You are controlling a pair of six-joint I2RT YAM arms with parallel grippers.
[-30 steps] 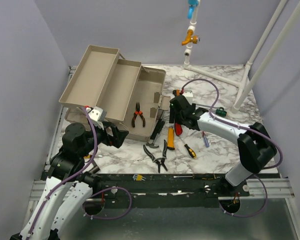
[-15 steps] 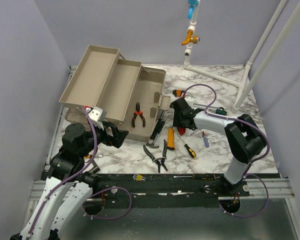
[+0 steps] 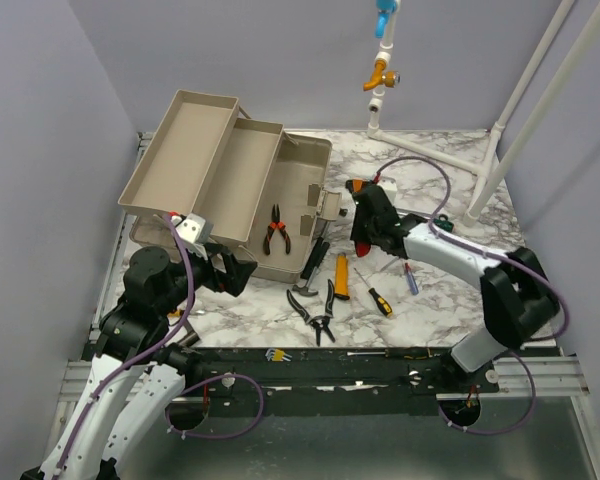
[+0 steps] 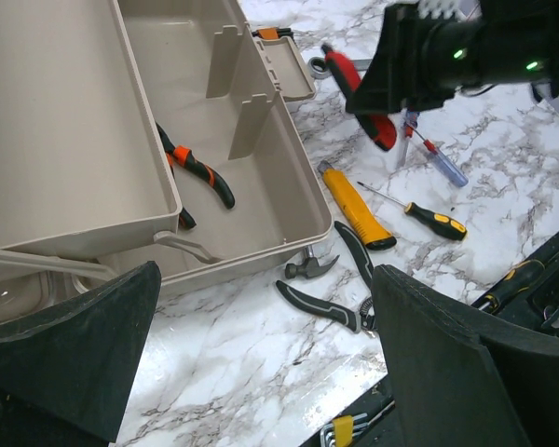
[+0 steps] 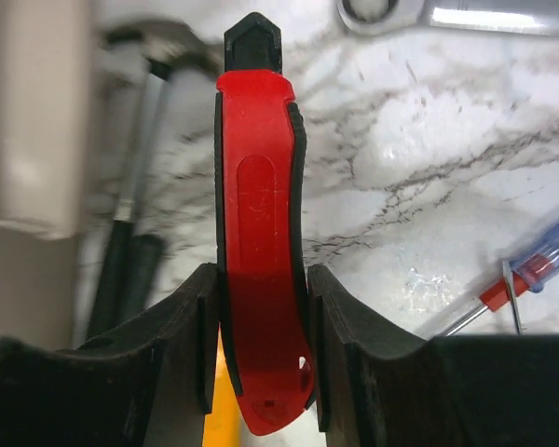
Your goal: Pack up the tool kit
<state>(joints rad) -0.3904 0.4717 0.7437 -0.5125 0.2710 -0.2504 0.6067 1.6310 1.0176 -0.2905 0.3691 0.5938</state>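
Fingers (image 5: 182,363) of the right gripper (image 5: 259,317) press on both sides of a red-handled tool (image 5: 257,186), clamping it near its lower end. The black tip of the tool points away from the wrist. Whether the tool is clear of the table (image 3: 440,180) I cannot tell.

Past the tip lies a wrench (image 5: 466,14), its ring end nearest the tool. To the right of the gripper is a blue screwdriver (image 5: 531,265), and to the left a blurred dark handle runs beside the wall of the toolbox (image 3: 300,170).

From above, the right gripper sits just off the right-hand end of the open toolbox, over the spread of tools on the marble. Nearer the arms lie a yellow knife (image 4: 354,205), a yellow-and-black screwdriver (image 4: 433,220), a pair of black pliers (image 4: 340,289) and a small hammer (image 4: 312,267), whose head is close to the front wall of the box. A set of hex keys (image 3: 276,354) lies at the near edge of the table.

Inside the toolbox lies one pair of orange-handled pliers (image 3: 275,230); the trays of the box are folded out to the left.

The left gripper (image 4: 261,349) hangs at the near left corner of the box, jaws spread wide and holding nothing.
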